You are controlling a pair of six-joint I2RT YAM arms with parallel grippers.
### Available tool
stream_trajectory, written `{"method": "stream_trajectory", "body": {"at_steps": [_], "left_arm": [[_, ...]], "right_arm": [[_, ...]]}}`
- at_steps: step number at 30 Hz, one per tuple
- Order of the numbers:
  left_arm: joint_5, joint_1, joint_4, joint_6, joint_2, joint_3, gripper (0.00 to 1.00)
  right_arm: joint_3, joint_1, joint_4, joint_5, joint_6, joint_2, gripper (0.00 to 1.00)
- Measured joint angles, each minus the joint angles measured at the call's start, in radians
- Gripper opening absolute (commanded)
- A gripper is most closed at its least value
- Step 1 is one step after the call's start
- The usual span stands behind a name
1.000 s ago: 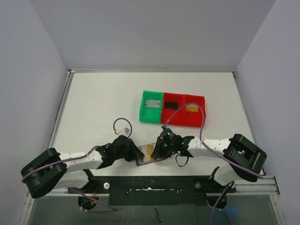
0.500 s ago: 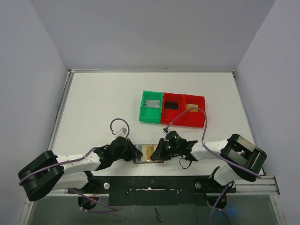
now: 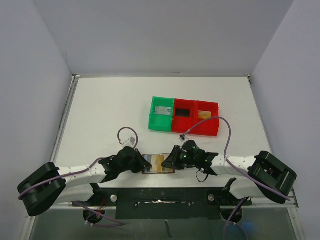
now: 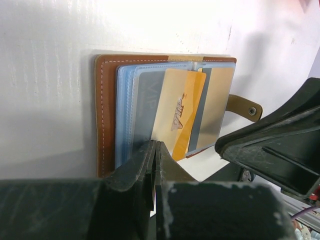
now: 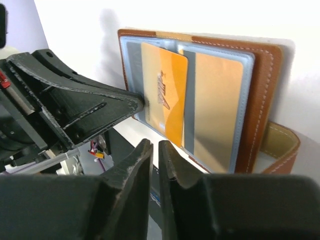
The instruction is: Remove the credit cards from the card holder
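Card holder: I see the brown leather card holder (image 4: pixel 105 110) lying open and flat on the white table (image 3: pixel 110 110), at the near edge, between the two grippers.
Inside it: clear plastic sleeves (image 4: pixel 135 100) are fanned across the leather. A golden-orange card (image 4: pixel 180 110) stands partly out of a middle sleeve, slightly tilted. Beside it a tan panel (image 4: pixel 217 107) shows under plastic.
Tab: a small brown tab (image 4: pixel 243 107) with a stud sticks out from the holder's right-arm side.
Left gripper: the left gripper (image 4: pixel 154 145) has its fingers pressed together. Their tips rest on the near edge of the sleeves, just beside the orange card. I cannot tell if they pinch a sleeve.
Right gripper: the right gripper (image 5: pixel 155 144) has its fingers drawn almost together, with only a slit between them. I see nothing in that slit. The tips sit just below the orange card's near edge.
Green tray: the green tray (image 3: pixel 153 117), farther back, holds a pale grey card (image 3: pixel 161 111).
Red tray: the red tray (image 3: pixel 196 131) touches the green one. Its left compartment holds a black card (image 3: pixel 183 112); its right holds a small tan item (image 3: pixel 203 115).
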Motion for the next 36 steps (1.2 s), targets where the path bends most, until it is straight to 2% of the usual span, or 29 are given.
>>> {"method": "stream_trajectory", "body": {"at_steps": [5, 8, 14, 20, 27, 31, 34, 36], "left_arm": [[0.010, 0.000, 0.002, 0.014, 0.001, 0.000, 0.00], [0.016, 0.000, 0.006, 0.032, 0.006, 0.001, 0.00], [0.039, 0.000, 0.007, 0.064, 0.029, 0.018, 0.00], [0.053, 0.001, 0.005, 0.086, 0.053, 0.036, 0.00], [0.052, 0.002, 0.004, 0.102, 0.074, 0.054, 0.00], [0.057, 0.002, 0.006, 0.103, 0.081, 0.059, 0.00], [0.061, 0.002, 0.006, 0.103, 0.082, 0.060, 0.00], [0.064, 0.002, 0.006, 0.103, 0.083, 0.060, 0.00]], "right_arm": [[-0.008, 0.059, -0.023, 0.041, 0.060, 0.006, 0.36], [-0.012, 0.106, -0.020, 0.065, 0.114, 0.034, 0.40], [-0.045, 0.127, 0.035, 0.110, 0.231, 0.055, 0.38], [-0.064, 0.143, 0.100, 0.165, 0.329, 0.092, 0.20], [-0.092, 0.144, 0.121, 0.202, 0.374, 0.091, 0.09], [-0.108, 0.143, 0.120, 0.239, 0.378, 0.072, 0.11], [-0.119, 0.141, 0.120, 0.261, 0.382, 0.055, 0.25], [-0.124, 0.141, 0.133, 0.267, 0.391, 0.049, 0.27]]}}
